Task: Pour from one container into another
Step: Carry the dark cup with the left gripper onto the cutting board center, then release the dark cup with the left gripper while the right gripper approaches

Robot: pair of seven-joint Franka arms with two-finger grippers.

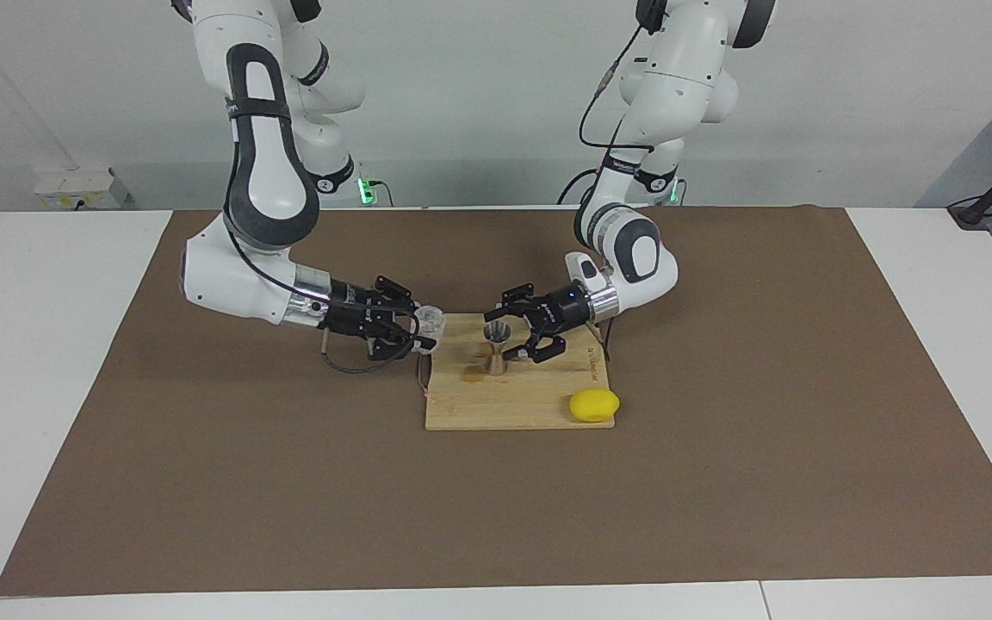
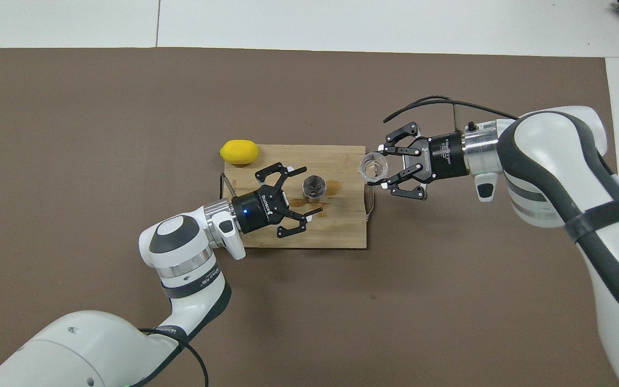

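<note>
On board, middle: jigger (image 1: 495, 349) (image 2: 314, 187) upright, free-standing, brown spill patch beside it
Glass cup (image 1: 432, 323) (image 2: 372, 165): pinched in right end effector (image 1: 420, 331) (image 2: 378, 166), over board edge at right arm's end
Left end effector (image 1: 517, 331) (image 2: 300, 192): fingers spread, just beside jigger, not touching
Cutting board (image 1: 539, 405) (image 2: 342, 236): wooden, on brown mat
Lemon (image 1: 594, 405) (image 2: 239, 151): at board corner, left arm's end

The small clear glass cup (image 1: 431, 320) hangs upright over the wooden board's (image 1: 539, 405) edge at the right arm's end. The silver hourglass jigger (image 1: 496, 348) stands upright on that board.
</note>
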